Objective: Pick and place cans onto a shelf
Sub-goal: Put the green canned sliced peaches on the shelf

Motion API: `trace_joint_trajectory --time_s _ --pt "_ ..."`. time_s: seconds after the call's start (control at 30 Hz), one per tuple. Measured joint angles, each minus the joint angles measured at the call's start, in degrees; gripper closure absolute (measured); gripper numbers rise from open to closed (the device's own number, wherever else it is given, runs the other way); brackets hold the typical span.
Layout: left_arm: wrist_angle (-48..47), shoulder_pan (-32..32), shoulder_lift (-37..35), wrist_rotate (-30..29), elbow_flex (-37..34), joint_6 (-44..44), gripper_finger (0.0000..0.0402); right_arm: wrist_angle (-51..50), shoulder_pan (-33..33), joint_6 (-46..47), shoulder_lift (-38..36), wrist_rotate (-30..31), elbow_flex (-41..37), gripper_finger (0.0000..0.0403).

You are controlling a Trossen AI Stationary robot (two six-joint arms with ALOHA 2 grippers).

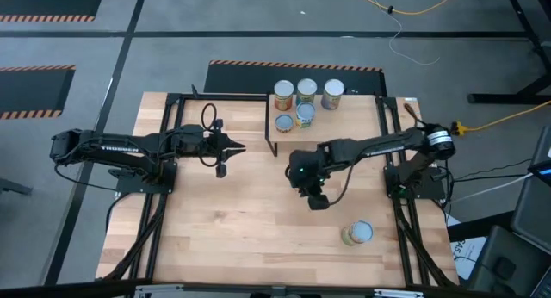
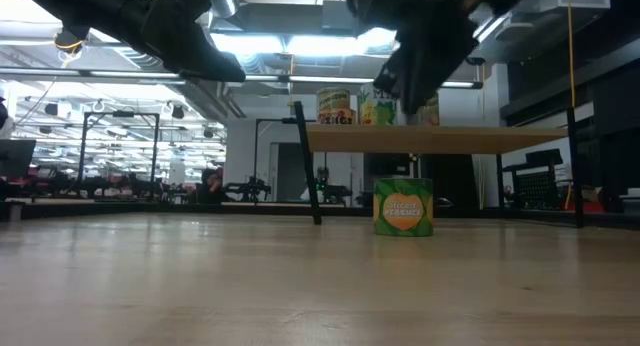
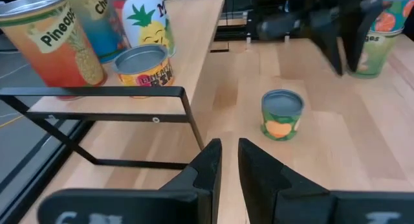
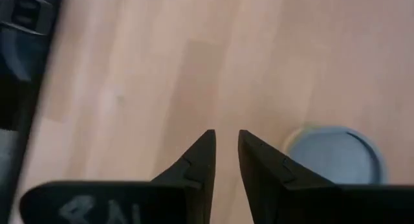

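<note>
loose can: green/orange label, pale top, upright on the counter [image 1: 241, 246] under the right end effector, well apart from the shelf; also in low view [image 2: 403, 206] and left wrist view [image 3: 282, 114]
right end effector: over mid counter [image 1: 317, 201], above the loose can, not touching it; fingers [image 4: 197, 162] nearly together, slim gap, nothing between them; can top shows just beside them [image 4: 333, 156]
left end effector: raised over left-centre counter [image 1: 239, 148], pointing toward the shelf; fingers [image 3: 206, 164] narrow, slim gap, empty
shelf: light wood board on black frame, far centre of counter [image 1: 362, 117]; board seen edge-on in low view [image 2: 450, 138]
cans on shelf: five, grouped at the far left part of the board; back row of three [image 1: 306, 93], two shorter ones in front [image 1: 294, 119]; all upright
labels: left wrist view reads pineapple on the leftmost of the tall cans [image 3: 55, 43], short yellow tin in front of them [image 3: 142, 65]
background: grey floor with striped tape [image 1: 293, 65], yellow cable at far right [image 1: 508, 117]
</note>
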Motion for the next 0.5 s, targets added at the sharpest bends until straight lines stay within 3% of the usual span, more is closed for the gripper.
trace_joint_trajectory --time_s 0.2,0.5 --pt "0.0 0.0 0.0 0.1 0.0 0.0 0.0357 0.0 0.0 0.1 2.8 5.9 0.0 0.0331" --pt "0.0 0.0 0.0 0.1 0.0 0.0 0.0357 -0.4 0.0 1.6 6.1 6.9 0.0 0.0331"
